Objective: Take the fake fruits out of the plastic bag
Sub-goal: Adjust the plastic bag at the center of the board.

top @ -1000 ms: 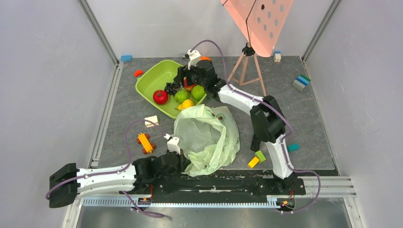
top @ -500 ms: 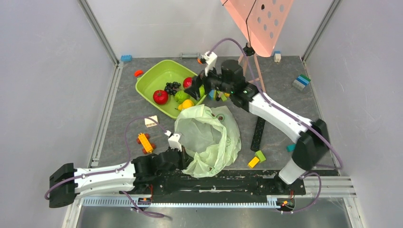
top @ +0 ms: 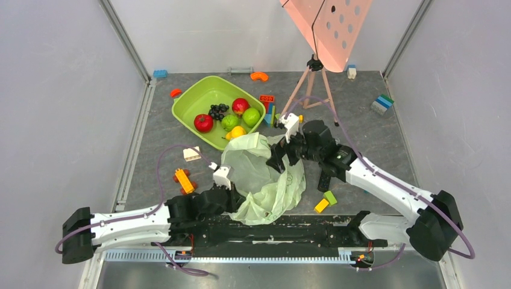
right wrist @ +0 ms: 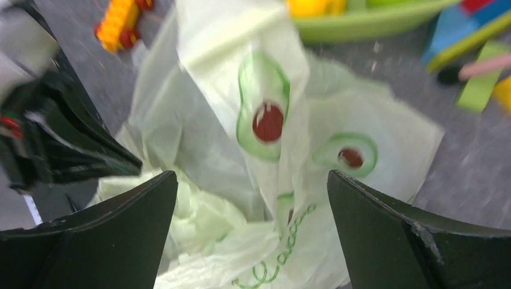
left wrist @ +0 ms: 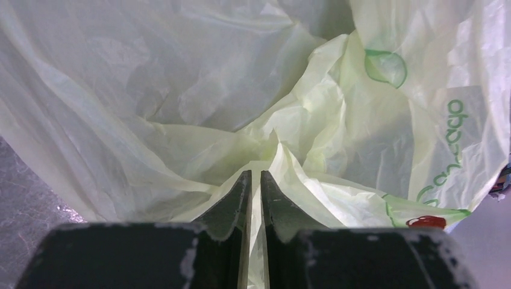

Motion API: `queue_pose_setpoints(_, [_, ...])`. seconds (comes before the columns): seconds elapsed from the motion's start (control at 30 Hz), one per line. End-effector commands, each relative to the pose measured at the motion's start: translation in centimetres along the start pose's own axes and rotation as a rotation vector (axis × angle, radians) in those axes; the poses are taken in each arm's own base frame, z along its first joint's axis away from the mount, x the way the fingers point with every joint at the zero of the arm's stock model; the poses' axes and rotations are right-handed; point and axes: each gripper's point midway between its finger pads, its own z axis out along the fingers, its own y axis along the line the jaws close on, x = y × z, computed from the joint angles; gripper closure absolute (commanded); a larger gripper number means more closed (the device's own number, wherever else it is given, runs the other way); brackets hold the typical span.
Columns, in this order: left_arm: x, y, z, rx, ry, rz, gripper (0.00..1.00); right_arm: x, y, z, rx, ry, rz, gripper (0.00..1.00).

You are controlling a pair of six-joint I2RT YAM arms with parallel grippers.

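One plastic bag lies crumpled on the worktop: left jaws clamped on its near edge, right jaws spread wide above its far rim. The black grape bunch sits in the lime-green tub beyond.

Left arm, right arm: white links, black joints, lilac cables. Right hand: black fingers.

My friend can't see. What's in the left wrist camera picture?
The left gripper is pinched shut on a fold of the crinkly pale-green plastic bag, which fills nearly the whole picture. The bag has darker green print at the right, and a bit of grey table shows at the lower left.
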Motion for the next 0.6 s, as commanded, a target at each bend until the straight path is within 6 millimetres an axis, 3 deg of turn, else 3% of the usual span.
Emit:
queue_pose_setpoints(0.0, [-2.7, -1.1, -0.5, -0.006, -0.066, 0.058, 0.83, 4.2, -0.5, 0.9, 0.070, 0.086, 0.036, 0.02])
queue_pose_setpoints(0.13, [-3.6, -1.4, -1.0, -0.007, -0.079, 0.061, 0.75, 7.4, -2.6, 1.7, 0.175, 0.144, 0.062, 0.02])
queue_pose_setpoints(0.23, [-4.6, -2.1, -1.8, 0.016, -0.099, 0.053, 0.70, 7.8, -4.2, 1.7, 0.267, 0.163, 0.079, 0.21])
queue_pose_setpoints(0.43, [-7.5, -3.1, -4.4, 0.054, -0.167, 0.038, 0.64, 3.5, -3.6, 0.8, 0.254, 0.032, 0.052, 0.87])
queue_pose_setpoints(0.5, [-8.6, -3.6, -5.5, 0.071, -0.190, 0.035, 0.57, 1.7, -3.9, -0.3, 0.279, -0.020, 0.024, 1.00])
queue_pose_setpoints(0.57, [-9.8, -3.9, -6.7, 0.087, -0.215, 0.032, 0.46, 0.0, -3.7, -1.3, 0.284, -0.062, -0.009, 1.00])
